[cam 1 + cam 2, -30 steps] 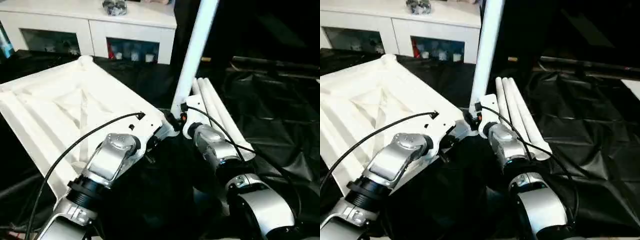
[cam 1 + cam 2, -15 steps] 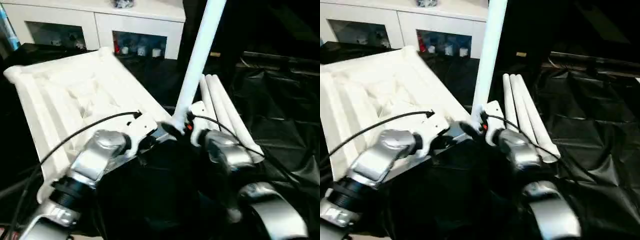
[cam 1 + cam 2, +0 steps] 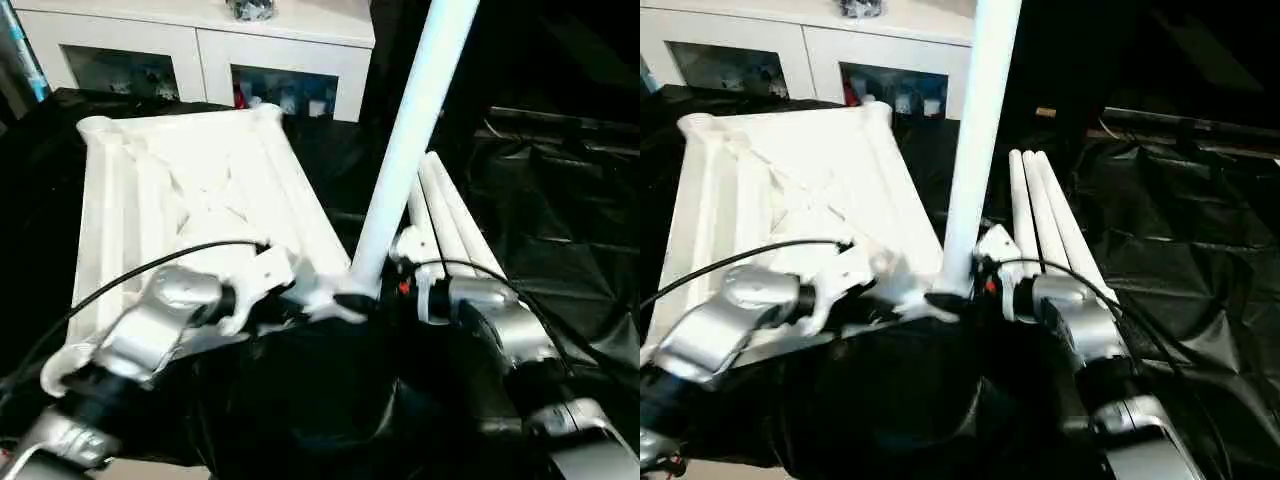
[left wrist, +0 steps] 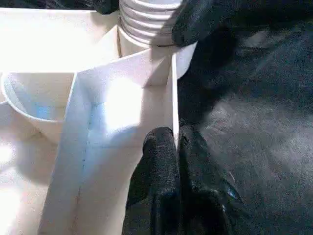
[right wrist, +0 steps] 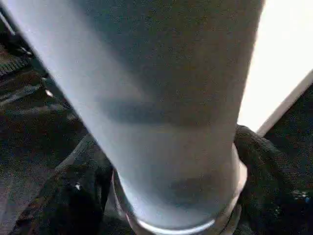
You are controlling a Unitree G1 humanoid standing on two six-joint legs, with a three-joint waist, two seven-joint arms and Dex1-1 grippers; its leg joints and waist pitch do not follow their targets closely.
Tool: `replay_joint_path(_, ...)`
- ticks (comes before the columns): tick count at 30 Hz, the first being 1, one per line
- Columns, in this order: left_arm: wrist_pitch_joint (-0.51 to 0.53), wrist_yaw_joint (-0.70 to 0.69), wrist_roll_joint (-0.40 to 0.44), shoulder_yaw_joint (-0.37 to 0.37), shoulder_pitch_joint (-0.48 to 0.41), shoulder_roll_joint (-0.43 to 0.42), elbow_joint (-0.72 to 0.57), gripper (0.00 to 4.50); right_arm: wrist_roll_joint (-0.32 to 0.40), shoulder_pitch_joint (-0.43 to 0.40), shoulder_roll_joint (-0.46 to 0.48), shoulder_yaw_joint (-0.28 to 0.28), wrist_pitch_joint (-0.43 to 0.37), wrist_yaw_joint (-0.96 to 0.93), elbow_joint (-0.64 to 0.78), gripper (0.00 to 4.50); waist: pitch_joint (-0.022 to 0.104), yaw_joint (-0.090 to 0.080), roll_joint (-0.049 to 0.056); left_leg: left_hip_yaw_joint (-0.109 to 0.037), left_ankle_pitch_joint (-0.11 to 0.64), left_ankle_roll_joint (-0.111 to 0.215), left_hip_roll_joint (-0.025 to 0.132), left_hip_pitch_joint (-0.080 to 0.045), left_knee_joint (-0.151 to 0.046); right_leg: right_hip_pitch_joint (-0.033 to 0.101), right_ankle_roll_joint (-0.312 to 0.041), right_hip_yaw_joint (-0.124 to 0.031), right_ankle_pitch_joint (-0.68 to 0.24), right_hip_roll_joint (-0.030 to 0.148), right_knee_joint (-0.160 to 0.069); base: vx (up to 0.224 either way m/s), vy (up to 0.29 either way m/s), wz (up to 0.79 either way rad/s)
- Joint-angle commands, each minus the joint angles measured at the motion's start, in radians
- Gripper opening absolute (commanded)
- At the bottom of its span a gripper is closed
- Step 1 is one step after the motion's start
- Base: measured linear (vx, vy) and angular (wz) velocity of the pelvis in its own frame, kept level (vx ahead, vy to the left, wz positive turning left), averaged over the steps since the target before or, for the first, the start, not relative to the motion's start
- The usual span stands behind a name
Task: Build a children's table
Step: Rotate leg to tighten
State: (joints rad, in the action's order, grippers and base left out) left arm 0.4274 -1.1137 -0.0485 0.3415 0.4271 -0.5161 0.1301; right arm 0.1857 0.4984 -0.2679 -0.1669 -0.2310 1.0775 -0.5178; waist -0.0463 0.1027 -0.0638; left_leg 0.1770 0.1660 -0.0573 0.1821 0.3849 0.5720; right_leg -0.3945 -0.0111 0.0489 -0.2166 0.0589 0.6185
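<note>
The children's table top (image 3: 190, 190) lies upside down on black sheeting, ribbed underside up. One white leg (image 3: 410, 130) stands upright in the near right corner socket (image 3: 335, 297); its threaded end (image 4: 144, 22) shows at the socket in the left wrist view. My left gripper (image 4: 175, 139) is shut on a thin rib of the top just beside that socket. My right gripper (image 5: 171, 191) wraps the leg's base, one black finger (image 5: 73, 196) on each side, pressed against it. Three more legs (image 3: 450, 225) lie side by side to the right.
A white cabinet (image 3: 200, 45) with glass doors stands behind the table top. Crumpled black sheeting (image 3: 570, 200) covers the surface to the right. My silver forearms (image 3: 150, 330) cross the near foreground.
The camera has shifted. The table top has swung round against the spare legs, its far end now pointing more away from me. Both grippers stay at the near corner with the upright leg.
</note>
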Motion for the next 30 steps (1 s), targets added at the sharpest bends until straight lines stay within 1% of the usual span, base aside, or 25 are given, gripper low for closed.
replay_joint_path(1,-0.037,-0.045,-0.043,0.026,0.004,0.02,-0.042,0.0,0.005,-0.008,0.005,-0.036,-0.019,0.026,0.039,3.18,0.059,-0.004,0.014,-0.011,0.12,0.036,0.055,-0.03,-0.058,0.048,-0.242,-0.046,0.047,0.08,-0.054,0.0,0.0,0.0)
replay_joint_path(4,-0.041,-0.046,-0.041,0.025,0.001,0.016,-0.037,0.0,-0.002,-0.018,0.007,-0.044,-0.021,0.027,0.049,2.92,0.06,-0.003,0.013,-0.012,0.12,0.031,0.054,-0.029,-0.057,0.05,-0.24,-0.046,0.046,0.081,-0.053,0.0,0.0,0.0)
replay_joint_path(5,-0.04,-0.044,-0.041,0.024,0.001,0.017,-0.038,0.0,-0.001,-0.021,0.01,-0.045,-0.023,0.025,0.051,2.92,0.06,-0.001,0.009,-0.011,0.114,0.034,0.054,-0.028,-0.057,0.051,-0.238,-0.046,0.048,0.082,-0.052,0.0,0.0,0.0)
replay_joint_path(9,-0.035,-0.018,-0.036,0.01,-0.003,0.028,-0.032,0.0,-0.005,-0.029,0.035,-0.036,-0.026,-0.019,0.043,2.84,0.058,0.0,0.009,-0.011,0.123,0.031,0.054,-0.027,-0.057,0.049,-0.235,-0.046,0.018,0.083,-0.054,0.0,0.0,0.0)
replay_joint_path(10,-0.021,0.025,-0.024,0.0,0.007,0.05,-0.012,0.0,-0.021,-0.012,0.07,-0.01,-0.001,-0.105,-0.02,2.84,0.056,-0.002,0.007,-0.011,0.136,0.022,0.054,-0.028,-0.058,0.046,-0.231,-0.047,-0.008,0.084,-0.056,0.0,0.0,0.0)
replay_joint_path(11,-0.017,0.038,-0.021,-0.003,0.01,0.057,-0.006,0.0,-0.025,-0.008,0.079,-0.003,0.007,-0.128,-0.037,2.82,0.056,-0.003,0.006,-0.01,0.147,0.018,0.053,-0.028,-0.058,0.045,-0.23,-0.047,-0.026,0.083,-0.058,0.0,0.0,0.0)
replay_joint_path(12,-0.008,0.067,-0.014,-0.011,0.019,0.072,0.007,0.0,-0.033,0.003,0.097,0.011,0.024,-0.177,-0.074,2.81,0.053,-0.005,0.009,-0.011,0.178,0.001,0.053,-0.029,-0.06,0.043,-0.227,-0.048,-0.08,0.087,-0.063,0.0,0.0,0.0)
replay_joint_path(13,0.009,0.122,-0.007,-0.029,0.035,0.104,0.032,0.0,-0.041,0.029,0.132,0.038,0.042,-0.273,-0.141,2.8,0.052,-0.01,0.007,-0.011,0.209,-0.019,0.055,-0.03,-0.062,0.039,-0.223,-0.049,-0.131,0.088,-0.066,0.0,0.0,0.0)
replay_joint_path(14,0.034,0.186,0.0,-0.05,0.054,0.141,0.058,0.0,-0.044,0.057,0.167,0.066,0.054,-0.372,-0.209,2.8,0.048,-0.018,0.006,-0.013,0.245,-0.037,0.052,-0.03,-0.065,0.037,-0.211,-0.049,-0.207,0.09,-0.073,0.0,0.0,0.0)
replay_joint_path(15,0.05,0.228,0.006,-0.06,0.068,0.166,0.074,0.0,-0.039,0.077,0.196,0.086,0.059,-0.431,-0.253,2.8,0.048,-0.021,0.007,-0.016,0.258,-0.047,0.052,-0.03,-0.066,0.038,-0.203,-0.049,-0.245,0.092,-0.075,-0.052,-0.001,-0.06)
replay_joint_path(16,0.061,0.26,0.011,-0.068,0.078,0.186,0.086,0.0,-0.033,0.091,0.217,0.097,0.06,-0.464,-0.279,2.79,0.05,-0.021,0.006,-0.018,0.265,-0.052,0.053,-0.031,-0.066,0.038,-0.176,-0.05,-0.291,0.093,-0.081,0.0,0.0,0.0)
replay_joint_path(17,0.061,0.26,0.011,-0.068,0.078,0.186,0.086,0.0,-0.033,0.091,0.217,0.097,0.06,-0.464,-0.279,2.79,0.05,-0.021,0.006,-0.018,0.265,-0.052,0.053,-0.031,-0.066,0.038,-0.176,-0.05,-0.291,0.093,-0.081,0.0,0.0,0.0)
replay_joint_path(18,0.082,0.316,0.024,-0.075,0.094,0.221,0.104,0.0,-0.032,0.117,0.257,0.107,0.069,-0.526,-0.324,2.79,0.05,-0.02,0.005,-0.015,0.261,-0.044,0.053,-0.032,-0.064,0.033,-0.171,-0.052,-0.274,0.092,-0.081,0.0,0.0,0.0)
replay_joint_path(19,0.087,0.345,0.035,-0.075,0.101,0.237,0.112,0.0,-0.035,0.131,0.275,0.109,0.067,-0.561,-0.346,2.79,0.049,-0.022,0.004,-0.018,0.257,-0.044,0.052,-0.03,-0.067,0.036,-0.17,-0.05,-0.273,0.089,-0.08,0.0,0.0,0.0)
replay_joint_path(21,0.09,0.363,0.042,-0.075,0.105,0.246,0.116,0.0,-0.038,0.139,0.286,0.11,0.064,-0.583,-0.359,2.79,0.051,-0.02,0.004,-0.016,0.259,-0.043,0.053,-0.033,-0.066,0.034,-0.164,-0.05,-0.267,0.088,-0.081,0.0,0.0,0.0)
replay_joint_path(22,0.092,0.382,0.05,-0.071,0.109,0.261,0.119,0.0,-0.042,0.155,0.304,0.117,0.069,-0.62,-0.388,2.79,0.051,-0.018,0.005,-0.015,0.254,-0.037,0.052,-0.033,-0.066,0.034,-0.162,-0.051,-0.251,0.087,-0.081,0.0,0.0,0.0)
replay_joint_path(23,0.096,0.401,0.052,-0.067,0.11,0.286,0.112,0.0,-0.045,0.176,0.327,0.124,0.081,-0.648,-0.425,2.79,0.052,-0.018,-0.002,-0.014,0.246,-0.034,0.053,-0.031,-0.065,0.035,-0.162,-0.051,-0.241,0.087,-0.079,0.0,0.0,0.0)
replay_joint_path(24,0.099,0.41,0.048,-0.066,0.11,0.303,0.105,0.0,-0.047,0.186,0.341,0.125,0.091,-0.652,-0.444,2.79,0.052,-0.02,0.001,-0.015,0.235,-0.032,0.053,-0.03,-0.066,0.035,-0.166,-0.05,-0.225,0.089,-0.075,0.0,0.0,0.0)
replay_joint_path(25,0.099,0.41,0.048,-0.066,0.11,0.303,0.105,0.0,-0.047,0.186,0.341,0.125,0.091,-0.652,-0.444,2.79,0.053,-0.019,0.002,-0.015,0.232,-0.032,0.053,-0.03,-0.065,0.036,-0.166,-0.05,-0.219,0.088,-0.075,0.0,0.0,0.0)
replay_joint_path(26,0.1,0.407,0.05,-0.057,0.103,0.31,0.088,0.0,-0.046,0.193,0.348,0.129,0.097,-0.651,-0.456,3.49,0.053,-0.018,0.0,-0.013,0.219,-0.024,0.051,-0.028,-0.064,0.037,-0.166,-0.05,-0.193,0.086,-0.073,0.0,0.0,0.0)
replay_joint_path(27,0.099,0.405,0.053,-0.051,0.099,0.311,0.08,0.0,-0.044,0.2,0.353,0.138,0.103,-0.65,-0.468,3.49,0.054,-0.018,-0.003,-0.012,0.216,-0.02,0.051,-0.027,-0.063,0.038,-0.165,-0.05,-0.188,0.087,-0.073,0.0,0.0,0.0)
replay_joint_path(28,0.096,0.397,0.052,-0.043,0.089,0.307,0.065,0.0,-0.046,0.212,0.354,0.149,0.119,-0.644,-0.489,3.55,0.055,-0.017,0.0,-0.012,0.206,-0.015,0.051,-0.027,-0.063,0.038,-0.166,-0.049,-0.173,0.086,-0.071,0.0,0.0,0.0)
replay_joint_path(29,0.094,0.392,0.049,-0.042,0.084,0.303,0.061,0.0,-0.048,0.215,0.353,0.149,0.125,-0.639,-0.494,3.55,0.055,-0.017,-0.001,-0.011,0.203,-0.012,0.051,-0.027,-0.062,0.037,-0.172,-0.05,-0.162,0.086,-0.07,0.0,0.0,0.0)
replay_joint_path(30,0.081,0.378,0.045,-0.039,0.075,0.292,0.055,0.0,-0.053,0.216,0.344,0.143,0.136,-0.621,-0.491,3.69,0.055,-0.016,-0.001,-0.011,0.202,-0.011,0.052,-0.028,-0.062,0.037,-0.173,-0.049,-0.158,0.086,-0.07,0.0,0.0,0.0)
